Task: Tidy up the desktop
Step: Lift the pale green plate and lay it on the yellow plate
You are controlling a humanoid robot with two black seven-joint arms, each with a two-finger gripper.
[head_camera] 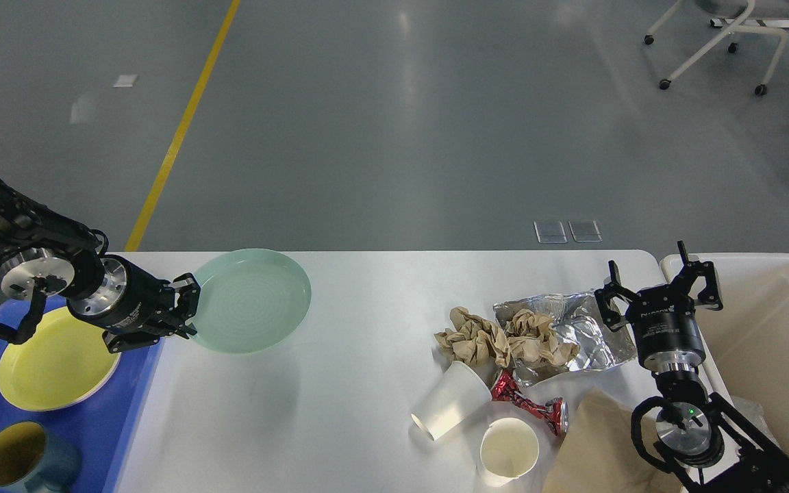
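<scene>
The white desktop (pixel 367 287) spans the view. My left gripper (pixel 188 308) is shut on the left rim of a pale green plate (pixel 252 300) and holds it lifted above the desktop's left part. My right gripper (pixel 661 282) is open and empty above the right edge, beside the crumpled foil (pixel 590 335). Crumpled brown paper (pixel 487 339), a red wrapper (pixel 528 405), a tipped white paper cup (pixel 449 400), an upright paper cup (pixel 509 448) and a brown paper bag (pixel 596 445) lie at the right.
A blue tray (pixel 110 418) at the left holds a yellow plate (pixel 52 370) and a teal mug (pixel 14 465). A cream bin (pixel 778 329) stands off the desktop's right end. A chair (pixel 723 41) stands far back.
</scene>
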